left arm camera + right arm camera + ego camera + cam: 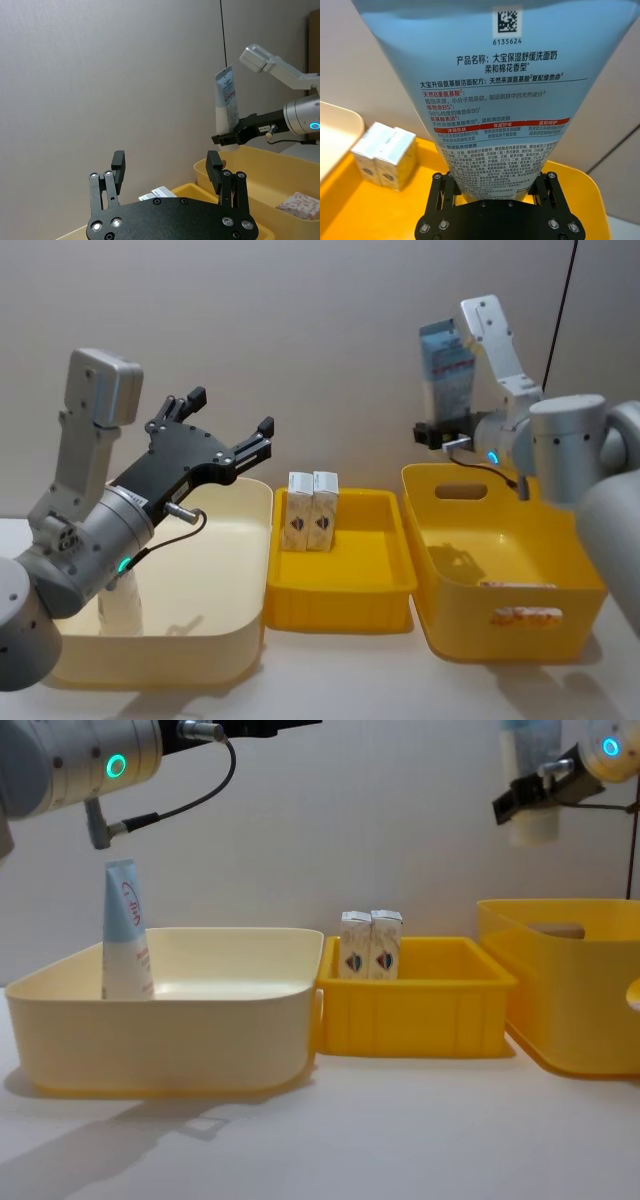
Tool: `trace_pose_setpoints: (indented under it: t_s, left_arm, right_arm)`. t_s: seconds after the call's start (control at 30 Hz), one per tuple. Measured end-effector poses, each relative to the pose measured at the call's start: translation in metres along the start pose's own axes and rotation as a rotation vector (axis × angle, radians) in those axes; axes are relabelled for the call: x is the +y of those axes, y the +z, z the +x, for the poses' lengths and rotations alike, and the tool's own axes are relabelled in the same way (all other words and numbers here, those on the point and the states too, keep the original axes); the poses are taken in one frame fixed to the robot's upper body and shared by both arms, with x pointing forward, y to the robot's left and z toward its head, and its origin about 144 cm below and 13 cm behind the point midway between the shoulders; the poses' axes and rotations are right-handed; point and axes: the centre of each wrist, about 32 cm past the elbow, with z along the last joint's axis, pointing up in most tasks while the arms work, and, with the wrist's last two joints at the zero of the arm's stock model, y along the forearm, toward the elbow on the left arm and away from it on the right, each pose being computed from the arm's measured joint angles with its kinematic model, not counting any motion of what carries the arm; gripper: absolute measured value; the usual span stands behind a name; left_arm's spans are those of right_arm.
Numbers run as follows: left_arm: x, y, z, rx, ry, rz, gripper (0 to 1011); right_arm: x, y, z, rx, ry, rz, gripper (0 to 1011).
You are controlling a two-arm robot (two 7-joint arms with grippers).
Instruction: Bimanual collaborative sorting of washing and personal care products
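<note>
Two cartons (311,510) stand in the middle yellow bin (340,585) and one tube (124,932) stands in the cream bin (200,1020). Right end effector (446,433) clamps another tube (447,370) above the large yellow bin (500,570), not yet sorted; left end effector (228,425) hovers spread and empty over the cream bin.

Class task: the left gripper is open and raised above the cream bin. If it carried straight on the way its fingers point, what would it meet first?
Probably nothing close: the left gripper points its open fingers at the bare wall. Depth is unclear, but no product or bin lies in that line.
</note>
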Motion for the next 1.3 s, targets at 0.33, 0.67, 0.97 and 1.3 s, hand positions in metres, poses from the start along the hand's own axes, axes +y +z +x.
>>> trace_pose_setpoints:
  t_s: [0.33, 0.67, 0.97, 1.3]
  left_arm:
    - [0.000, 0.000, 0.000, 0.000, 0.000, 0.000, 1003]
    - [0.000, 0.000, 0.000, 0.000, 0.000, 0.000, 1003]
    - [0.000, 0.000, 0.000, 0.000, 0.000, 0.000, 1003]
    - [0.000, 0.000, 0.000, 0.000, 0.000, 0.000, 1003]
  right_arm:
    - [0.021, 0.016, 0.026, 0.026, -0.035, -0.161, 658]
    - [0.027, 0.023, 0.039, 0.041, -0.050, -0.240, 658]
    - [0.027, 0.026, 0.044, 0.048, -0.056, -0.270, 658]
    - [0.026, 0.027, 0.047, 0.052, -0.060, -0.288, 658]
